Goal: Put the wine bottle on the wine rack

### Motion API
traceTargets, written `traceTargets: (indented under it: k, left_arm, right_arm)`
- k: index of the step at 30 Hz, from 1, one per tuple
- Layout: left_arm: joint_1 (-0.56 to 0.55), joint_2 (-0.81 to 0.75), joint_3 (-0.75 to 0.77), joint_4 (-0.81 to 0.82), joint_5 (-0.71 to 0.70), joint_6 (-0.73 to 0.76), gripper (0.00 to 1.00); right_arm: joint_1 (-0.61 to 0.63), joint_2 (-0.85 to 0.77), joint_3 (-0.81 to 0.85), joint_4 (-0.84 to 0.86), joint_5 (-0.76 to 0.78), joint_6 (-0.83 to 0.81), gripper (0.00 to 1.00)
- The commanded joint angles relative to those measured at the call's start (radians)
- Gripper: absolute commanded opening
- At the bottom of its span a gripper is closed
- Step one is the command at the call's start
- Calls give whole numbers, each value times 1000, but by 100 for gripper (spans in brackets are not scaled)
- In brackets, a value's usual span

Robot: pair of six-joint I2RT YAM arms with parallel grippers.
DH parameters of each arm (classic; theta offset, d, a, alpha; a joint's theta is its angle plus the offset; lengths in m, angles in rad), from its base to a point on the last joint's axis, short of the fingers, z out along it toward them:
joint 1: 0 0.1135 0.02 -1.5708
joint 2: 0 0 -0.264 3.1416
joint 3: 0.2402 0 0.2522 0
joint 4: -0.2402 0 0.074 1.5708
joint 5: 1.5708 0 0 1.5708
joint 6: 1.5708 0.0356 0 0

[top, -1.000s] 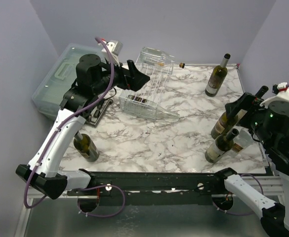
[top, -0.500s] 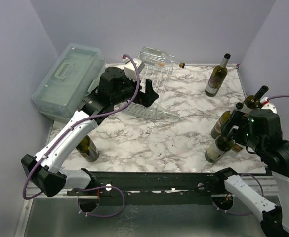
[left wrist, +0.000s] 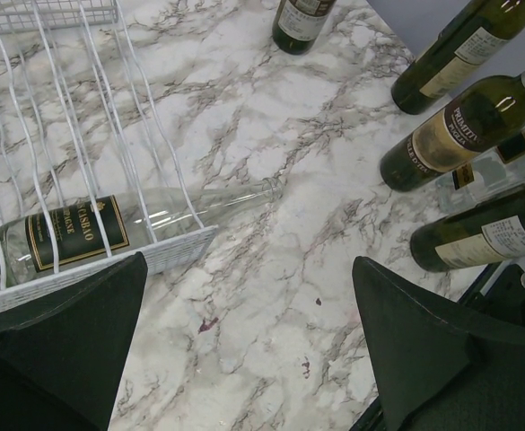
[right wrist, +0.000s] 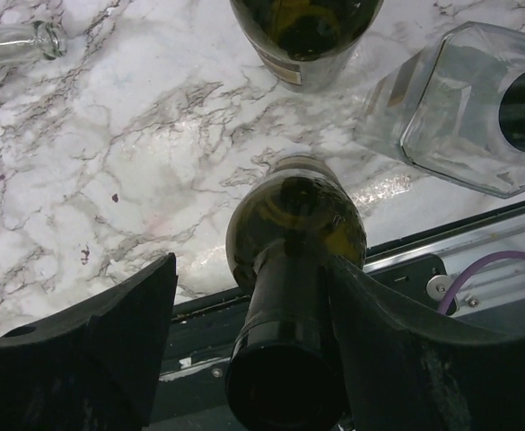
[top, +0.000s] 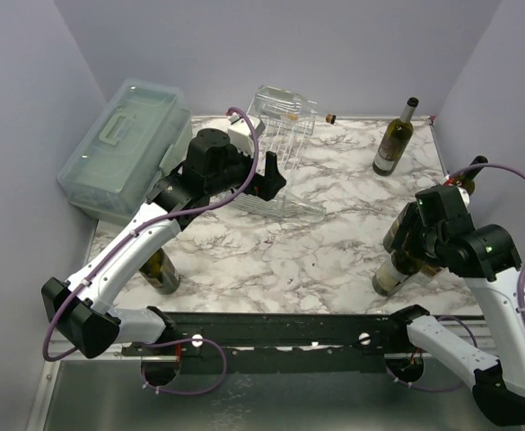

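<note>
At the near right corner of the marble table [top: 316, 242], the right gripper [right wrist: 253, 278] straddles the neck of the green wine bottle [right wrist: 295, 224]. The bottle stands upright close to the table's near edge. The jaws are open: 1 finger looks to be against the neck and the other shows a gap, so the bottle is not yet gripped.

Another green bottle [right wrist: 302, 27] and a clear square bottle [right wrist: 459, 108] crowd just beside it, so a straight lift looks like the safest exit.

Further back, the left gripper [left wrist: 249, 265] hovers empty, jaws wide open, over the low front edge of the wine rack [left wrist: 83, 274]. A clear bottle [left wrist: 181, 211] lies in the rack's lowest tier. Bare marble between the arms leaves room for carrying.

Beyond, 1 far bottle [top: 394, 139] stands near the back edge, and a storage box [top: 123, 135] sits far left.
</note>
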Motion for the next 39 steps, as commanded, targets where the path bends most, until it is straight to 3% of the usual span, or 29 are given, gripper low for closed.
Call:
traceTargets:
  k: [1, 11, 21, 33, 39]
  left_arm:
    - [-8, 0, -11, 11, -13, -3, 99]
    - [-9, 9, -16, 9, -39, -8, 99]
    - [-11, 13, -22, 9, -53, -7, 99]
    - [-19, 22, -28, 9, -87, 6, 99]
    - [-22, 10, -38, 9, -144, 17, 99]
  right_arm:
    - [2, 9, -7, -25, 52, 15, 69]
    - [2, 17, -9, -24, 68, 16, 43]
    - [2, 38, -1, 37, 47, 8, 2]
    - [2, 139, 94, 244, 95, -98, 1]
    - [2, 242, 152, 384, 40, -139, 0]
